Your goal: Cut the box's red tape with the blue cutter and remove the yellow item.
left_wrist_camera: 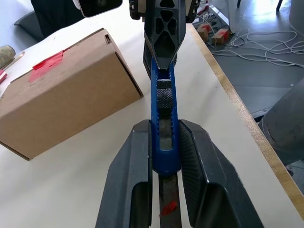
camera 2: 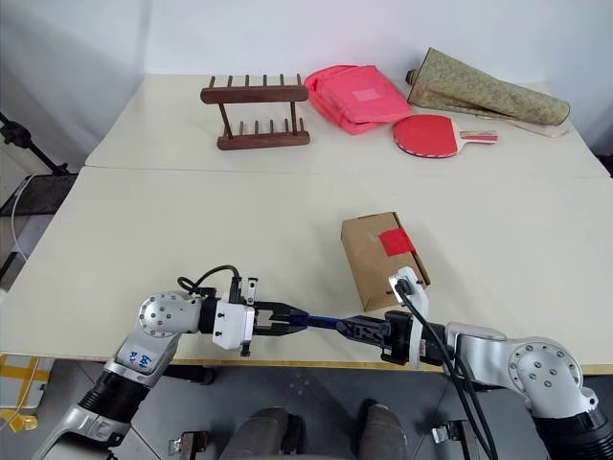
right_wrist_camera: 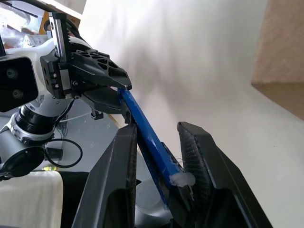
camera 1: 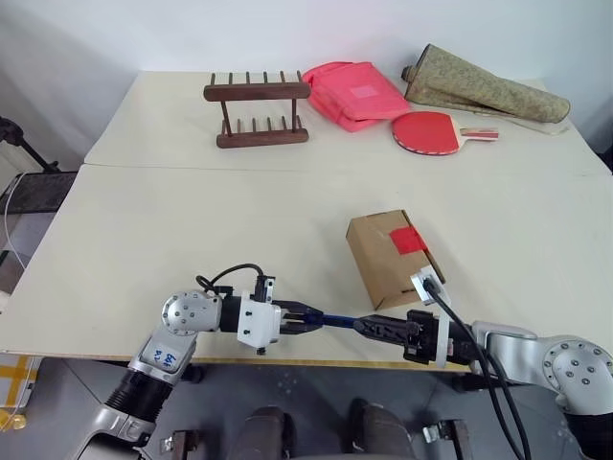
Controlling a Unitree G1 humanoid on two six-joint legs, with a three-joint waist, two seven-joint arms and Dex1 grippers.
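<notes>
Left gripper was clenched on the blue cutter, fingers pressed flat on both sides of the handle end in the left wrist view. Cutter ran level between the two grippers, just above the near table edge. Right gripper had its fingers around the cutter's other end; in the right wrist view one finger lay against the blue shaft while the other stood a little off it, so it was part closed and I cannot tell whether the grip was firm. The two grippers faced each other tip to tip, close together, cutter bridging them.

The box lay on the table just beyond the right gripper, near the front edge, not touched by either gripper. Red tape sat on its top face, unbroken as far as could be seen. Yellow item not made out.

Room: wide bare tabletop to the left of the box and behind it, up to the seam between the two tables. At the far side, well apart from the box: wooden rack, pink bag, red paddle, rolled mat. Near edge ran right under the cutter, floor below.
</notes>
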